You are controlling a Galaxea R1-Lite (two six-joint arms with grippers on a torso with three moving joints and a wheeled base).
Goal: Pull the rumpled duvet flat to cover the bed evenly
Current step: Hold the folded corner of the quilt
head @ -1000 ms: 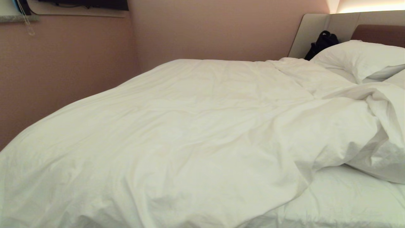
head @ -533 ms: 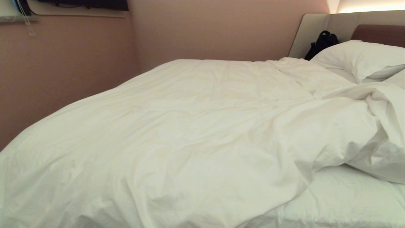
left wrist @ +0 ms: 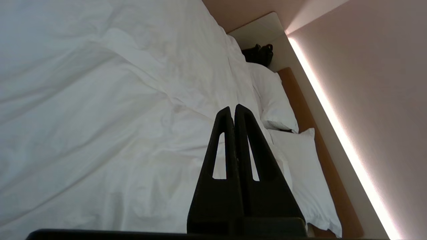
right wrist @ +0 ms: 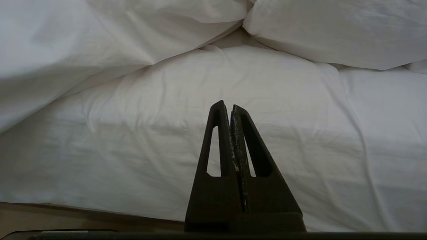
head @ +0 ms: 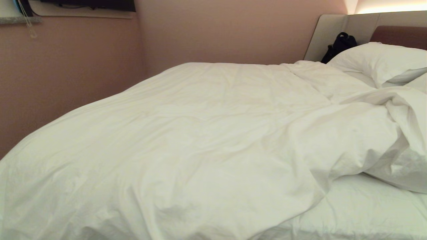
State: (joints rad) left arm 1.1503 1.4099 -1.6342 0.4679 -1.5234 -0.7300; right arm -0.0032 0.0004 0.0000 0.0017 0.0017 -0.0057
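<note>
- Duvet spreads over most of the bed, bunched up near the pillows, leaving bare sheet at our near right.
- Our left gripper hangs above it, fingers pressed together, empty.
- Our right gripper is clenched empty beside the mattress.

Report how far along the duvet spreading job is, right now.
Done: the puffy white duvet lies fairly flat over the far and left part of the bed. In hand: nothing; the left gripper is shut and empty above the duvet, and the right gripper is shut and empty near the mattress edge. Left: the bunched fold near the white pillows leaves the thin white sheet uncovered.
</note>
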